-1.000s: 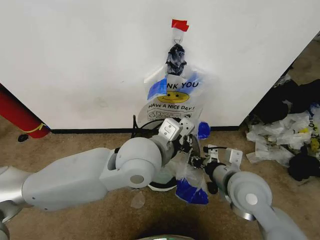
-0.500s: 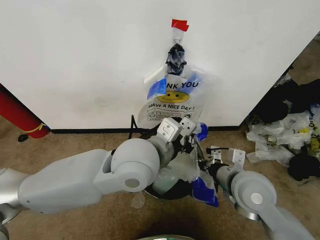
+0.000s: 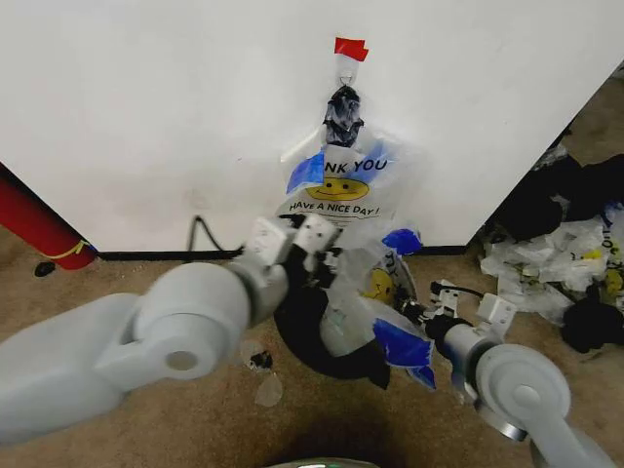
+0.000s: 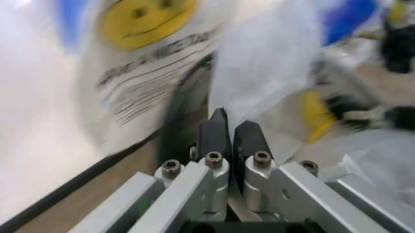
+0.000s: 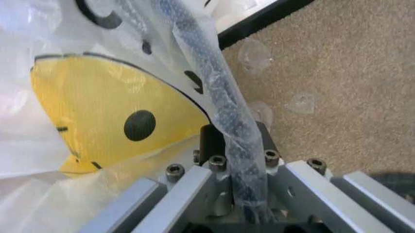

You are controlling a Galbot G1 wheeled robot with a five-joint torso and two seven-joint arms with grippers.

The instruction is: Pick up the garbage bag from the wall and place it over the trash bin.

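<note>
The garbage bag (image 3: 363,297), thin white film with a yellow smiley and blue patches, is stretched between both grippers over the trash bin (image 3: 310,343), which looks tilted on the carpet. My left gripper (image 3: 326,261) holds the bag's left side; in the left wrist view its fingers (image 4: 214,133) are pressed together with film rising from them. My right gripper (image 3: 415,310) is at the bag's right side. In the right wrist view this gripper (image 5: 236,133) is clamped on a gathered strip of the bag's film. A second smiley bag (image 3: 337,190) hangs on the wall (image 3: 146,117).
A black knotted wad (image 3: 343,112) hangs under red tape (image 3: 351,47) above the hanging bag. A red cylinder (image 3: 34,226) leans at the far left. A heap of white and black bags (image 3: 561,263) lies at the right. Clear plastic scraps (image 3: 268,390) dot the carpet.
My left arm has swung left and my right gripper has moved right, pulling the bag wider. The bin has tipped from upright and its white base no longer shows.
</note>
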